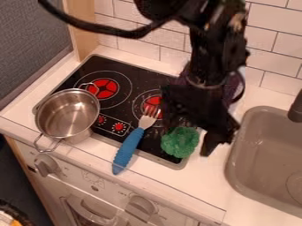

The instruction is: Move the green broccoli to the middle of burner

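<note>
White tabletop around a black glass cooktop, with a thin metallic border along the near edge. On the glass, pale rings and red spoked centres: the left burner nearer the back corner, partly overlapped by a pot handle, and the right burner partly behind the fork tines and the black arm. Two small printed red dials between pot and fork.

Green broccoli at the near right corner of the cooktop, away from the middle of either burner, just beside the lower end of the tool. Cannot tell the state of the tool, whether wide, narrow or closed around the broccoli. Arm down from the top edge, across the right part of the cooktop.

Shiny steel pot over the left front of the cooktop, past its near border. Blue-handled fork aslant over the near border, tines towards the right burner.

Grey sink set into the tabletop at the right, with a dark faucet above its far side. Behind, white brick-shaped tiles with dark joints; at the left, a pale wooden upright beside a dark grey wall. Below the front edge, a white oven front with grey knobs and a curved handle.
</note>
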Controlling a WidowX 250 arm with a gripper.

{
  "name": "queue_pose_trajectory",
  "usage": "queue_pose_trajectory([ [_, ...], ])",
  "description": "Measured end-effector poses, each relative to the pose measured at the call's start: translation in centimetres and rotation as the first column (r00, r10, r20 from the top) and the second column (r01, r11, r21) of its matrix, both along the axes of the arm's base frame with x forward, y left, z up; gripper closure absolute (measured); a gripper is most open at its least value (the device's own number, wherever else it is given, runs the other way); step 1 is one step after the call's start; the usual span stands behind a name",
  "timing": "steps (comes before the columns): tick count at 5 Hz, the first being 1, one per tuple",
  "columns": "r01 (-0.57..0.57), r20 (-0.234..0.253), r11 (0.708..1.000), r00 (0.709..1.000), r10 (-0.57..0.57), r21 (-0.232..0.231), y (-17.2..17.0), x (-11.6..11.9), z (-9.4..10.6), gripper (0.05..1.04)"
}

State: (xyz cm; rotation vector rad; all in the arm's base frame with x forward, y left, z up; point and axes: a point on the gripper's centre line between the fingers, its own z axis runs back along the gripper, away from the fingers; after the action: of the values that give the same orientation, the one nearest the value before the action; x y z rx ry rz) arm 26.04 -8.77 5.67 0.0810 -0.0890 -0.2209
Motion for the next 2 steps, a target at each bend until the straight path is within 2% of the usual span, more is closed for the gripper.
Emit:
queue_pose_trajectory([
  [1,-0.022,-0.042,0.999,0.999,0.023,0.036,0.7,0.1,-2.0,0.085],
  [2,-0.039,-0.051,0.998,0.998,0.042,0.048,0.8,1.5,-2.9,0.085],
])
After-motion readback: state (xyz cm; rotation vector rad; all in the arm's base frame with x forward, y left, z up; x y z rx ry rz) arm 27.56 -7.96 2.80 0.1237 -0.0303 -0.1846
